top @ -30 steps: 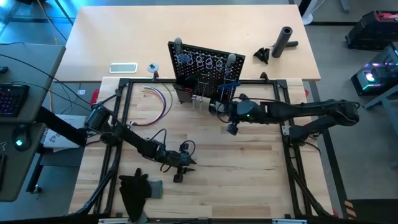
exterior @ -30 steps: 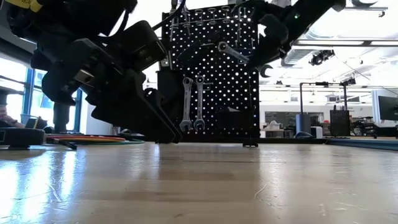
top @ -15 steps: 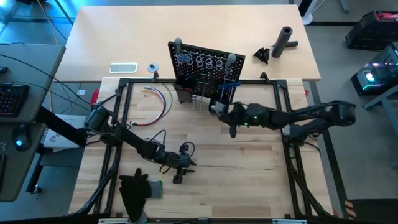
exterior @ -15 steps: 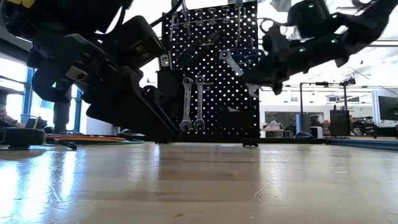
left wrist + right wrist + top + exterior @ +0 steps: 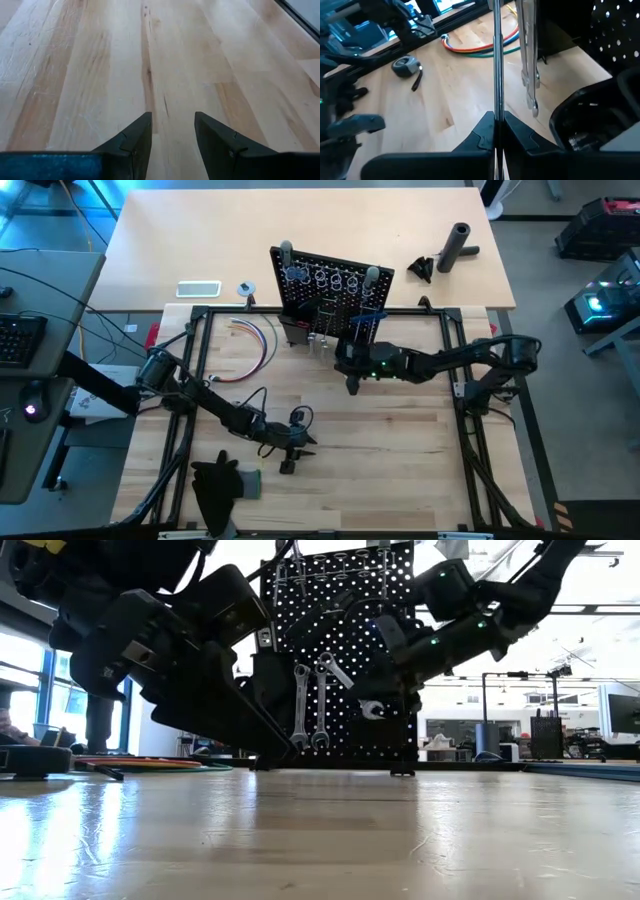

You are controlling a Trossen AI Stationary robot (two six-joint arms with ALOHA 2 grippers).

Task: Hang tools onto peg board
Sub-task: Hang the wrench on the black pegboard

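Observation:
The black peg board [image 5: 330, 285] stands upright at the table's far side; two silver wrenches [image 5: 310, 705] hang on its face [image 5: 350, 610]. My right gripper [image 5: 348, 378] hovers just in front of the board, shut on a third silver wrench [image 5: 345, 683] beside the hanging pair [image 5: 527, 60]. My left gripper [image 5: 296, 443] waits open low over bare wood near the table's near edge [image 5: 172, 125], touching nothing. My right gripper pinches the silver wrench's shaft [image 5: 496, 102] between its two fingers, seen edge-on in the wrist view. The wrench reaches forward past the fingertips along their line. It is lifted clear and slanted, its ring end [image 5: 324, 660] high beside the hanging wrenches and its open-jaw end [image 5: 370, 710] low.
A bundle of coloured wires [image 5: 255, 342] lies left of the board, with a small round tape measure [image 5: 402, 64] on its near side. A black bin [image 5: 590, 117] sits at the board's foot. A black cylinder [image 5: 457, 245] stands far right; black cloth [image 5: 215, 485] lies near the near-left edge.
My right gripper has moved toward the table's left and down along the front of the peg board, staying shut on the wrench. The wrench has dropped from near the board's top to mid-height beside the two hanging wrenches, and has tipped to a steeper slant.

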